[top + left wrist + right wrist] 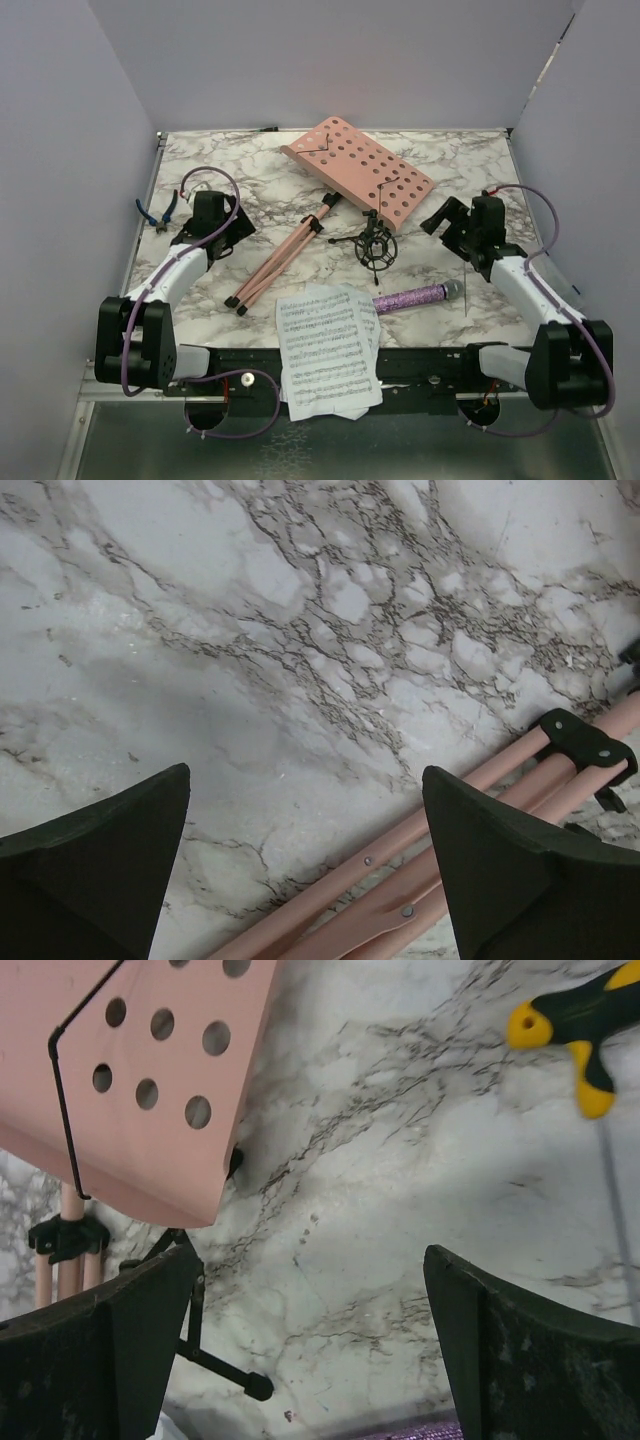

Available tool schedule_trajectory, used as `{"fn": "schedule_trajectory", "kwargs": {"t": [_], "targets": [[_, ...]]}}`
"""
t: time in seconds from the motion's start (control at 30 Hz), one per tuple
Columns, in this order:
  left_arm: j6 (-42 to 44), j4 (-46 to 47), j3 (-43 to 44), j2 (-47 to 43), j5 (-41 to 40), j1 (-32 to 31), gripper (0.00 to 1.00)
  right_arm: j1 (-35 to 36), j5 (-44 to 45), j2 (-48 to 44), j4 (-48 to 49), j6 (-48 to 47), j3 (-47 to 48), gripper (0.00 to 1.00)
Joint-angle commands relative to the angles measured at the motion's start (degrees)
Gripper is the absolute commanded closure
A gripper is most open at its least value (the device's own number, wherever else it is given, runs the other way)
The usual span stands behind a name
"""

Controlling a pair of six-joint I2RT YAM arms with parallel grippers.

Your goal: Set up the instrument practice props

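Observation:
The pink perforated music stand [360, 168] lies flat on the marble table, its folded tripod legs [280, 258] pointing toward the near left. The small black shock-mount [376, 246] stands just in front of the stand's desk. The glittery purple microphone [412, 297] lies right of the white sheet-music pages [326, 347], which overhang the near edge. My left gripper [228, 228] is open and empty, left of the legs [420, 870]. My right gripper [447, 218] is open and empty, right of the desk [130, 1080]; a shock-mount leg [215, 1368] and a sliver of microphone [420, 1431] show below it.
Blue-handled pliers [160, 212] lie at the far left by the table edge. A yellow-and-black screwdriver handle [580, 1030] shows in the right wrist view, its thin shaft [466, 296] near the microphone. Grey walls enclose the table on three sides.

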Motion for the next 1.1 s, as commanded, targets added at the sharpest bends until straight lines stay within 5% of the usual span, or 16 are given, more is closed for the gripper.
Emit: {"fn": "schedule_trajectory", "kwargs": {"t": [0.0,0.33,0.6,1.07], "targets": [[3.82,1.62,-0.05,-0.93,8.89,-1.39,0.01,-0.28,-17.62,7.76,5.11,2.85,2.26,0.01],[4.84,1.49,-2.01,-6.26,9.72,-8.91,0.01,-2.42,-32.66,21.75,24.80,11.42,1.35,0.04],[4.01,1.69,-3.52,-11.62,10.09,-11.03,0.01,-4.65,-44.19,37.21,55.77,25.84,0.76,0.11],[2.58,4.08,-6.61,-18.66,10.61,-11.07,0.01,-4.76,-44.21,52.69,58.24,29.76,13.62,0.16]]}}
